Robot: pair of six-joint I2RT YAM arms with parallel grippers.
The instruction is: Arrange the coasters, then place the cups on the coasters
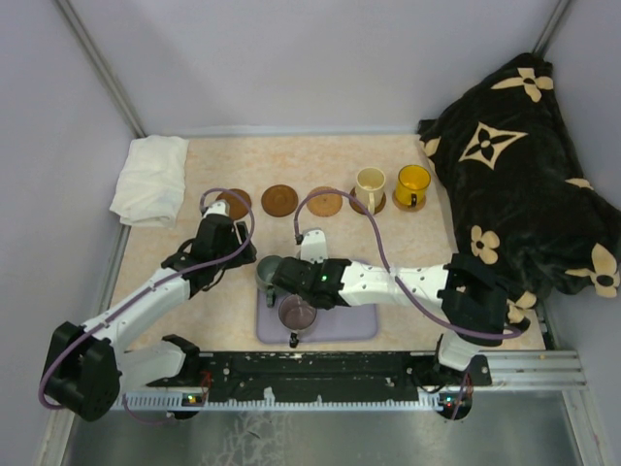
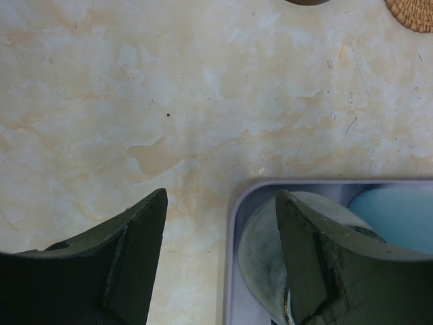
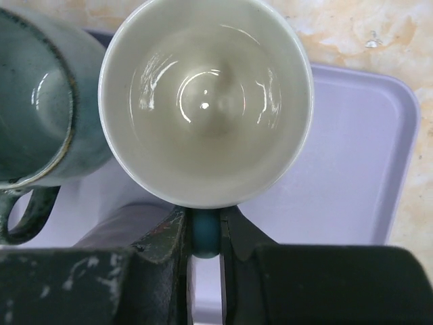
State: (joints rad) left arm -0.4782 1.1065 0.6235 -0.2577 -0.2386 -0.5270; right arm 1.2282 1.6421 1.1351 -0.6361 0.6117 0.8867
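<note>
My right gripper is shut on the blue handle of the white cup, which stands upright on the lavender tray. A grey-green cup sits close on its left. My left gripper hangs open over the table at the tray's left rim, one finger above the grey-green cup. In the top view a purplish cup stands on the tray. Three bare coasters lie in a row. The cream cup and yellow cup each stand on a coaster.
A folded white cloth lies at the back left. A black cushion with tan flower patterns fills the right side. The tray lies just ahead of the arm bases.
</note>
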